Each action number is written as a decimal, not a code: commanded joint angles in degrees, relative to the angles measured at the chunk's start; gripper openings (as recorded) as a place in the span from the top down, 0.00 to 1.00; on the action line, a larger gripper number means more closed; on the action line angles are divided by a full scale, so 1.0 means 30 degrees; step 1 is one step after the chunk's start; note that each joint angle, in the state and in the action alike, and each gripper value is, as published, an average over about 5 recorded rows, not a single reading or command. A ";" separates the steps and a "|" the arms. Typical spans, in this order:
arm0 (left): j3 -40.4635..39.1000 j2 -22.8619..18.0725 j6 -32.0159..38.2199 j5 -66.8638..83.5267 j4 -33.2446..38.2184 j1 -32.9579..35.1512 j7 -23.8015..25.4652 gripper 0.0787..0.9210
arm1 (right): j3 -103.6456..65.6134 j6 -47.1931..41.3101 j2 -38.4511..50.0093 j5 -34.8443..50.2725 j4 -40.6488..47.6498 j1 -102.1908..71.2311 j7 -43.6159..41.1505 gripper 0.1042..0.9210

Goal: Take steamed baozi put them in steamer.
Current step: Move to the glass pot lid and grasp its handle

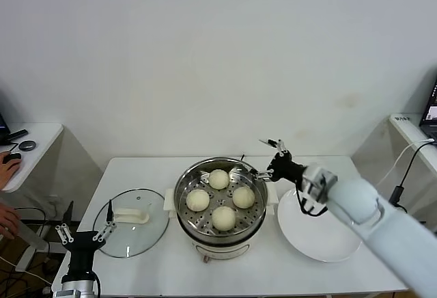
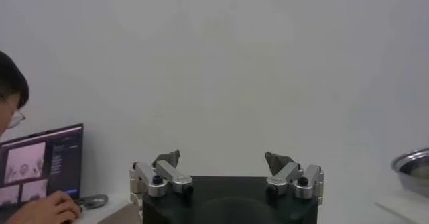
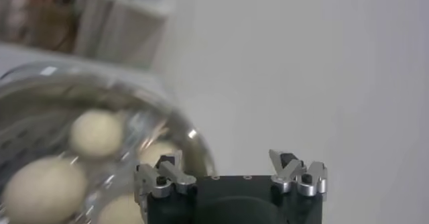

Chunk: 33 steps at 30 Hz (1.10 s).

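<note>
The steamer [image 1: 183, 187], a shiny steel pot on a white base, stands mid-table. Several cream-white baozi [image 1: 218, 179] lie on its perforated tray. In the right wrist view the buns [image 3: 97, 133] show inside the steel rim [image 3: 194, 138]. My right gripper [image 1: 265, 158] hovers just above the steamer's right rim, open and empty. That view shows its jaws [image 3: 231, 168] spread wide with nothing between them. My left gripper [image 1: 85, 230] waits well above the table's front left corner, open and empty [image 2: 224, 161].
A round glass lid [image 1: 133, 221] with a white handle lies left of the steamer. An empty white plate [image 1: 314, 240] sits to its right, under my right arm. A person's hand [image 1: 7, 168] rests on a side table at far left, by a laptop [image 2: 43, 165].
</note>
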State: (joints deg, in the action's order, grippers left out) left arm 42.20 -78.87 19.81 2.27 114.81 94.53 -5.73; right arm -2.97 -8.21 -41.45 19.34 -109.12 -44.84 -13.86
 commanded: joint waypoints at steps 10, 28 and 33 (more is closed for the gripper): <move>0.0435 0.1192 -0.0212 -1.0637 -0.1823 -0.0527 -0.1577 0.12 | -1.6434 0.9412 -1.3216 -0.3830 -0.1134 -1.4972 0.0284 0.12; 0.0847 0.5054 -0.0041 -2.6276 -0.6030 -0.2294 -0.1609 0.12 | -1.7507 0.8117 -1.3467 -0.1826 -0.2943 -1.6299 0.1526 0.12; -0.0235 0.5711 0.0024 -2.6277 -0.6826 -0.2680 -0.1053 0.12 | -1.7155 0.8117 -1.3661 -0.1912 -0.3111 -1.6136 0.1687 0.12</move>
State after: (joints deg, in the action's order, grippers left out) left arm 44.74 -65.99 19.89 -64.12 100.20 90.06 -10.25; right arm -52.21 15.49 -79.80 12.76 -116.83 -90.98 -9.57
